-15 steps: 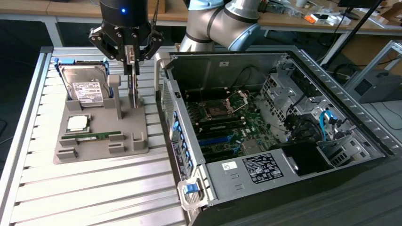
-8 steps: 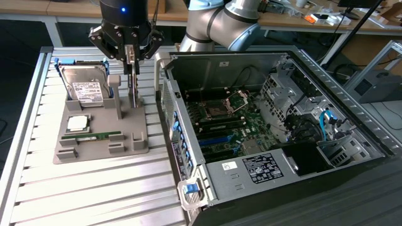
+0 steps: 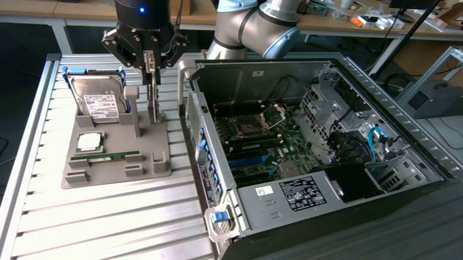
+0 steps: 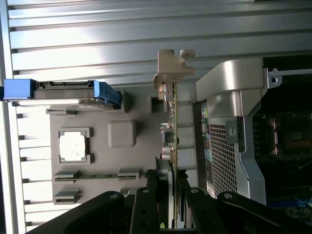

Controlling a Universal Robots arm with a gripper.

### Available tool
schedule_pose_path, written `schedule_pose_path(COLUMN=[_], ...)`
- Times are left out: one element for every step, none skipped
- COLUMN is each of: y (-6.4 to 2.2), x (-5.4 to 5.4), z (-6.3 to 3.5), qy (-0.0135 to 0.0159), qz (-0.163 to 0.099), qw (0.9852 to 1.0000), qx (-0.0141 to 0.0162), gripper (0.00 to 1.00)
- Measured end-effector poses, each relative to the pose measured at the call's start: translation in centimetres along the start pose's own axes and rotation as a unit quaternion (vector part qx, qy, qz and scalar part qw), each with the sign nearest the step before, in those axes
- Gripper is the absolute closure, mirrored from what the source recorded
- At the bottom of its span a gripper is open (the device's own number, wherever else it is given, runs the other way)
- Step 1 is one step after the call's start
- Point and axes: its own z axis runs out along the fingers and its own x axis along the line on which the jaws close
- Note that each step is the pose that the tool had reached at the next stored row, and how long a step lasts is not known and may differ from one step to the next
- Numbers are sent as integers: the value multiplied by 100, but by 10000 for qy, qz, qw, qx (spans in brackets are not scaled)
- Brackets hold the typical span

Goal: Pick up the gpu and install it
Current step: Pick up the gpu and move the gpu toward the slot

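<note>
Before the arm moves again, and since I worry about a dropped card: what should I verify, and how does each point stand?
1. End effector closed across the gpu, a finger on each face: ok.
2. Gpu upright, not tilted: ok.
3. Gpu free of the gray holder: cannot tell.
4. Computer case open, motherboard exposed: ok.
5. Hard drive seated in the holder, apart from the end effector: ok.

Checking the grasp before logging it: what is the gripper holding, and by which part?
The gripper is clamped on the gpu, standing on edge at the grey fixture, by its upper edge, away from the silver bracket.
</note>
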Motion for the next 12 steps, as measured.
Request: schedule_pose_path(y=[0,0,1,1,1,1,1,1,1,1,1,1], x=[0,0,0,0,0,0,0,0,0,-1,-1,-1], z=[-3,-6,-8,-11,-12,-15,-17,-18,-19,-22,-23,-24], qy=[1,0,0,0,0,1,1,0,0,0,0,0], qz=[0,0,0,0,0,0,0,0,0,0,-1,-1], qw=[10000,10000,10000,10000,10000,10000,10000,10000,10000,10000,10000,10000], qx=[0,-1,-1,-2,-2,-2,-2,-3,-3,-1,4,11], gripper=[73,73,73,73,73,73,73,73,73,73,73,73])
